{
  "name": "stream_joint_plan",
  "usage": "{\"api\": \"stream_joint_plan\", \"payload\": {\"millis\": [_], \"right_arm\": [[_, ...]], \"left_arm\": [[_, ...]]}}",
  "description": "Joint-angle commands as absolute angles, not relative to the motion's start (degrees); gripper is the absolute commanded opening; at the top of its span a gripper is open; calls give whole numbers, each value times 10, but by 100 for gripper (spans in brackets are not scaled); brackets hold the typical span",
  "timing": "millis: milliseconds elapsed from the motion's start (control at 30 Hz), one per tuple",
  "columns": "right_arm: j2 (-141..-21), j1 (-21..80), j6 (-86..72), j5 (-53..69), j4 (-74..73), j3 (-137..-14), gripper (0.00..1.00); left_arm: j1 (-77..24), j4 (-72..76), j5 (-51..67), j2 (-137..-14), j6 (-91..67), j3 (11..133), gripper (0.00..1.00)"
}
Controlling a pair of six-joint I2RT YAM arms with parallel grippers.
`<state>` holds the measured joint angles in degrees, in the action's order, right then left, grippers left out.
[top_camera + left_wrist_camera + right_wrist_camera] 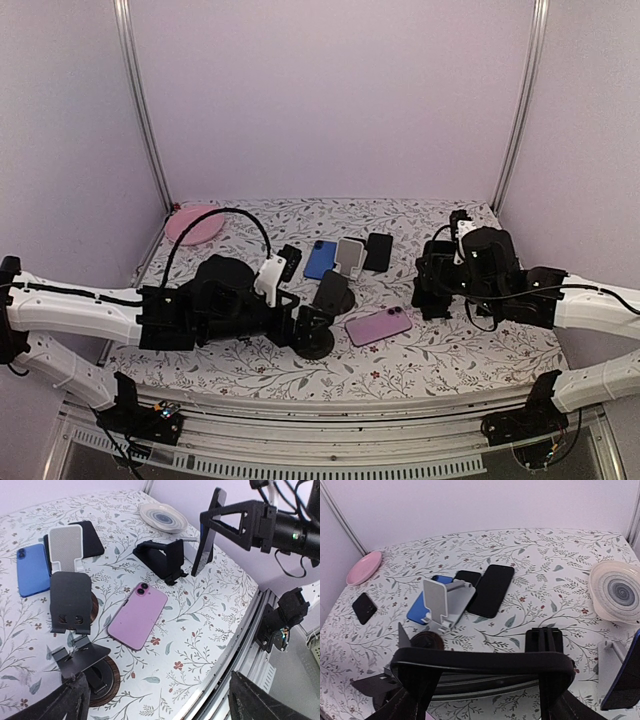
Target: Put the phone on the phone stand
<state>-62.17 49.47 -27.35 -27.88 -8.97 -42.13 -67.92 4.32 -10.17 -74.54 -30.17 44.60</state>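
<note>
Left gripper [155,700] open above round-based stand [82,650]; pink phone [138,616] flat beside

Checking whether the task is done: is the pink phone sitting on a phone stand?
No, the pink phone lies flat on the tablecloth, beside the black stand.
</note>
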Motion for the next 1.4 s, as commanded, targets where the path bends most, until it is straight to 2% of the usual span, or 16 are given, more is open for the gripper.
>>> {"api": "stream_joint_plan", "payload": {"millis": [0, 400, 900, 1367], "right_arm": [[-615, 454, -225, -296, -45, -392, 33], [-675, 373, -192, -253, 58, -342, 32], [-770, 350, -189, -248, 106, -341, 30], [-795, 349, -201, -233, 108, -332, 30]], "left_arm": [[-659, 56, -125, -713, -308, 419, 97], [-651, 62, -124, -705, -312, 405, 97], [-647, 62, -118, -707, -311, 404, 97], [-645, 66, -117, -698, -316, 389, 97]]}}
